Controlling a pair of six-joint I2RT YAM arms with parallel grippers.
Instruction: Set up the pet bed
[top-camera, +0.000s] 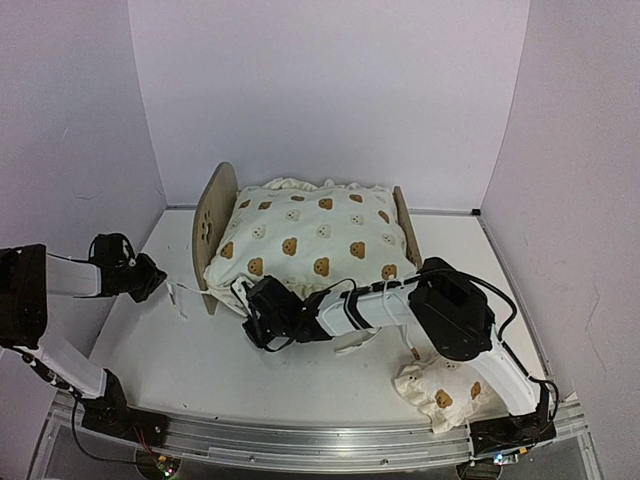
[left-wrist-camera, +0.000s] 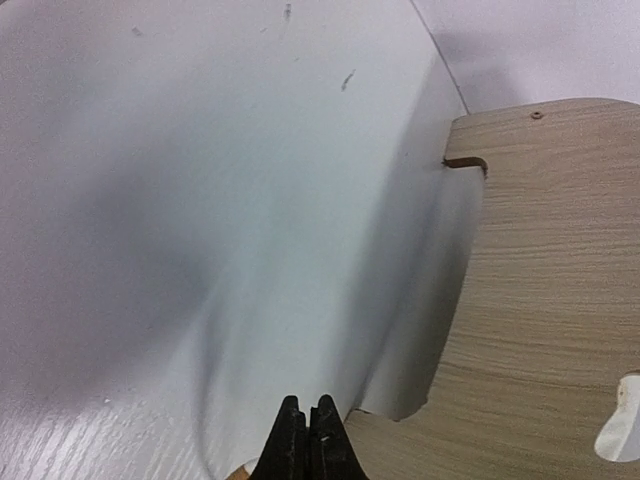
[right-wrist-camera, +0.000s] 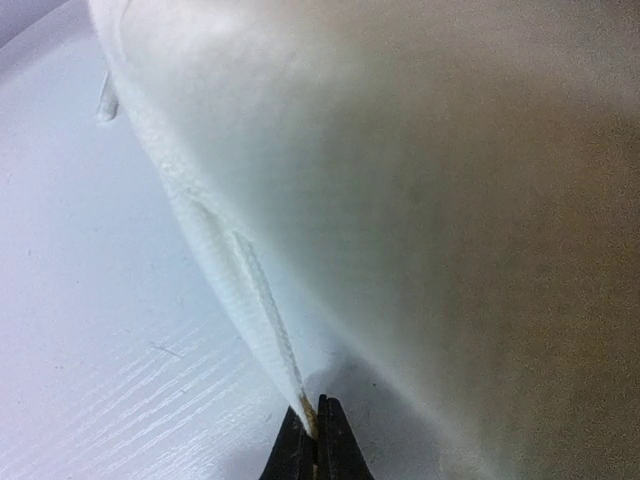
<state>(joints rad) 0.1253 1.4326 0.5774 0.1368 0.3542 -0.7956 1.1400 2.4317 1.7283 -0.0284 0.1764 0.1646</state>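
Jaws of your right gripper (right-wrist-camera: 316, 428) are pinching a thin fabric tie of the cream bear-print cushion (top-camera: 312, 238), at the cushion's lower-left edge in the overhead view. Your right arm is reaching from the lower right of that frame leftward across the table (top-camera: 200, 370), with its forearm lying low just in front of the pet bed (top-camera: 214, 222). Your left gripper (left-wrist-camera: 308, 425) is sitting at the left of the overhead frame. Its jaws are pressing together on a thin white cord from the cushion, and it is pointing toward the headboard (left-wrist-camera: 540, 300) but staying apart from it.

The bed is standing mid-table with its headboard at the left, and the cushion is lying on it and overhanging the near side. Your right wrist camera is showing what the overhead cannot — the fabric tie running straight into the fingertips. Your left wrist camera is showing the headboard's wood face filling the right of its frame and bare table at the left.

Open table is lying at the lower left of the overhead frame. A small pillow (top-camera: 440, 395) is lying at the lower right beside the right arm's base, and the back wall (top-camera: 330, 90) is standing close behind the bed.
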